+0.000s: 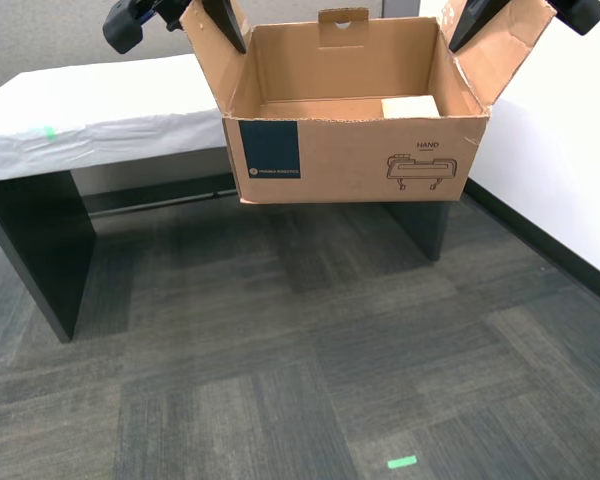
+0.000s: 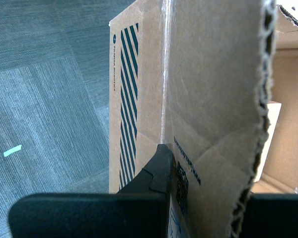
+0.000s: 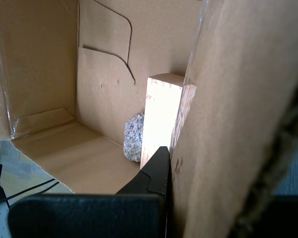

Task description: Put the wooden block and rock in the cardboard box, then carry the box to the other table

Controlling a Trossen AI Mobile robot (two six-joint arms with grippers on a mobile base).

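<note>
Grey carpet (image 1: 280,330) spreads beneath the cardboard box (image 1: 355,160), held in the air in front of the other table (image 1: 80,115). My first gripper (image 3: 170,163) pinches one side flap, my second gripper (image 2: 170,161) the opposite flap. Inside the box, the wooden block (image 3: 159,116) lies against a wall with the rock (image 3: 134,136) touching it.

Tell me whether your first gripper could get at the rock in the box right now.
Probably not. My first gripper is shut on a side flap of the cardboard box, holding it off the floor. The rock sits inside beside the wooden block, uncovered, but reaching it means letting go of the flap.
</note>
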